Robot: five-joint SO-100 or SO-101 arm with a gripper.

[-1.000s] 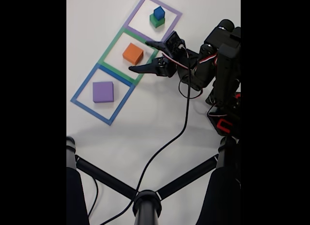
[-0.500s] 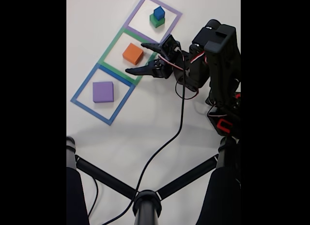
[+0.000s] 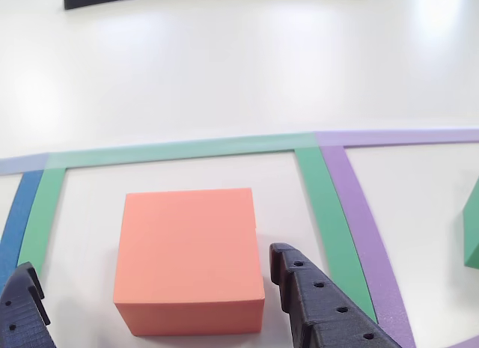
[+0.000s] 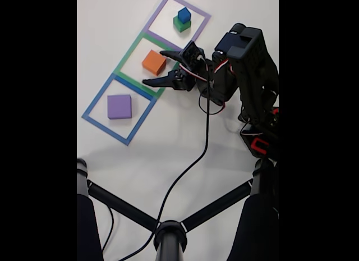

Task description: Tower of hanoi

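Your tool [image 4: 152,66] is spread wide, straddling the orange block [image 4: 153,62] without touching it. Close off-centre and one finger [image 3: 322,307] could shove the block sideways.

in the fixed view the middle frame [image 4: 130,56] holds one cube [image 4: 153,62]. up-right of that frame, a small cube [image 4: 184,14] sits on a bigger one [image 4: 180,25]; down-left lies a flat block [image 4: 119,106]. the gripper [image 4: 152,67] straddles the frame's lower-right side.
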